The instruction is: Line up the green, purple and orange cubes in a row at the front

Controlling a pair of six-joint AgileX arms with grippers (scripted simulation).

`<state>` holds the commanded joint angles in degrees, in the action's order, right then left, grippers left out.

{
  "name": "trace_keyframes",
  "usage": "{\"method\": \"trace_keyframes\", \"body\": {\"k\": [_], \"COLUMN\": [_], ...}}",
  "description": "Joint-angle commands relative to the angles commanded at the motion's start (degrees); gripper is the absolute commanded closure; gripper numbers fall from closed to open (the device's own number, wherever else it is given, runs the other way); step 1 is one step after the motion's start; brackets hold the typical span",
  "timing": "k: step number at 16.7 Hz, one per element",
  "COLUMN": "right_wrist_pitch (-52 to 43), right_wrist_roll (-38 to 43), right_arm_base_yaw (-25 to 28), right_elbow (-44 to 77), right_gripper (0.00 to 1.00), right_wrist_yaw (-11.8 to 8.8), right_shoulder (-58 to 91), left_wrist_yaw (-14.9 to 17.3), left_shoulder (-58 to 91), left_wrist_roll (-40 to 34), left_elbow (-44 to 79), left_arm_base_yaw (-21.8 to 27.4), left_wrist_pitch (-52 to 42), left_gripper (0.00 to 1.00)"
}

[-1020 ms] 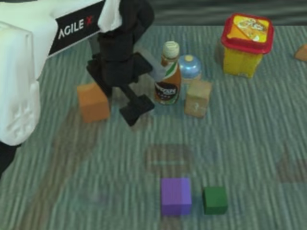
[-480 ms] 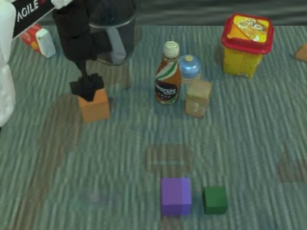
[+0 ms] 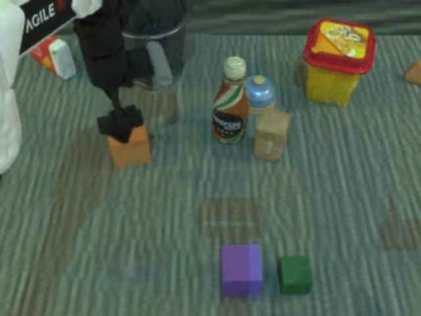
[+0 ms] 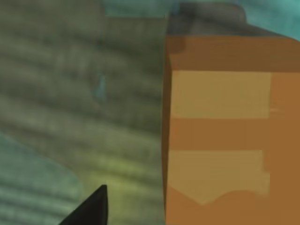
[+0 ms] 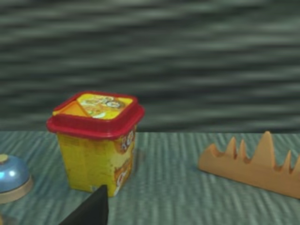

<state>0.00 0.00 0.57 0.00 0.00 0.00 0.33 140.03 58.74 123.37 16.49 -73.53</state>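
The big light orange matte cube sits near the table's left edge, towards the back. The left gripper is placed right on top of it; whether its fingers are squeezing cannot be told. The purple cube and small green cube are already side by side at the front edge. If the cube is only caught near its top, it could slip out when lifted.
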Motion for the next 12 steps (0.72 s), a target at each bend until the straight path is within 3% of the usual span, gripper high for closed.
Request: {"method": "trace_keyframes", "body": {"k": [6, 11, 12], "right_wrist_pitch": [0.0, 0.0, 0.0], "right_wrist_roll": [0.0, 0.0, 0.0], "right_arm_base_yaw": [0.0, 0.0, 0.0], "right_elbow": [0.0, 0.0, 0.0], "right_gripper": [0.00, 0.00, 0.00], "right_wrist_yaw": [0.0, 0.0, 0.0], "right_shoulder": [0.0, 0.0, 0.0], "left_wrist_yaw": [0.0, 0.0, 0.0], "left_shoulder": [3.2, 3.8, 3.8], "left_wrist_roll": [0.2, 0.3, 0.3], "left_elbow": [-9.5, -10.9, -10.9], "left_arm_base_yaw": [-0.2, -0.2, -0.2], "left_wrist_pitch": [13.3, 14.9, 14.9], "left_gripper": [0.00, 0.00, 0.08]}}
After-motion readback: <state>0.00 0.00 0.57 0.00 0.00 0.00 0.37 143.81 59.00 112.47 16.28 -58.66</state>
